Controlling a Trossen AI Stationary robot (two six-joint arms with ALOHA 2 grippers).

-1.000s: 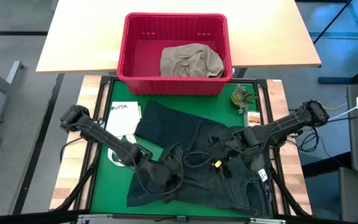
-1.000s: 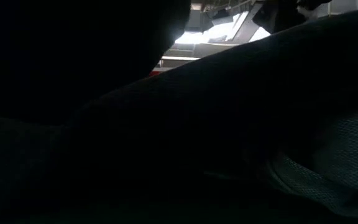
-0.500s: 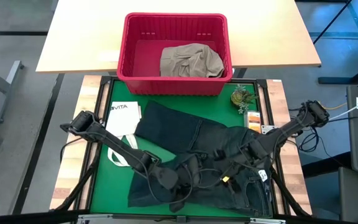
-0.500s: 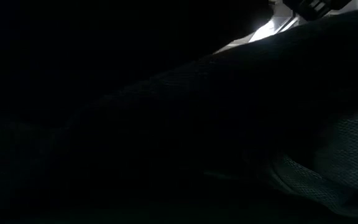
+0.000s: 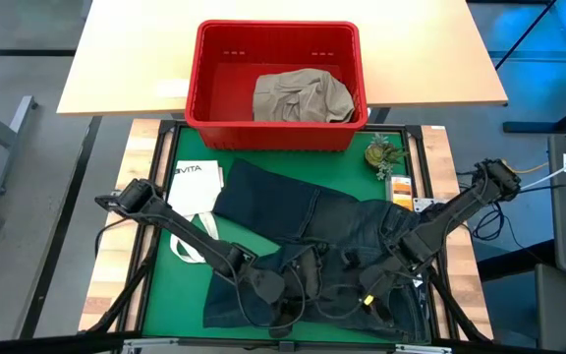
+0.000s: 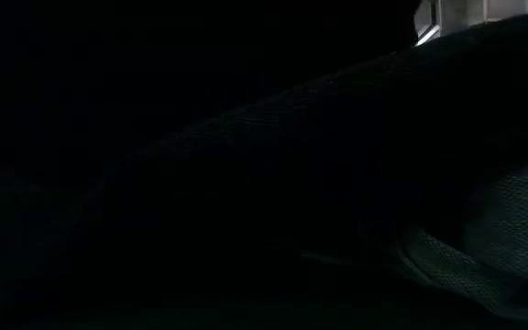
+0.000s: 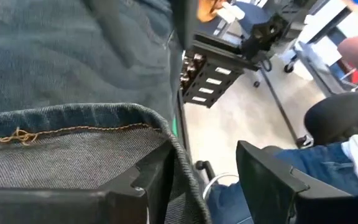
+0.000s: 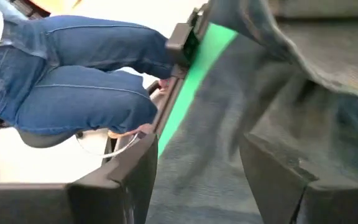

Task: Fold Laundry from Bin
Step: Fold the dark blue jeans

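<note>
Here, dark jeans (image 5: 312, 251) spread flat across the green surface (image 5: 170, 285), near edge beneath both arms; khaki garment (image 5: 301, 95) bunched inside the red bin (image 5: 275, 133) beyond; left end effector (image 5: 298, 295) low over the near hem, fingers spread, denim edge between them; right end effector (image 5: 369, 290) beside it, fingers parted, nothing pinched; white tote bag (image 5: 193, 187) just left of the jeans.

Grey floor (image 5: 28, 197), light wooden table (image 5: 126, 59)

Red bin (image 5: 204, 108), khaki garment (image 5: 301, 96), dk jeans (image 5: 303, 211), green mat (image 5: 170, 280).
</note>
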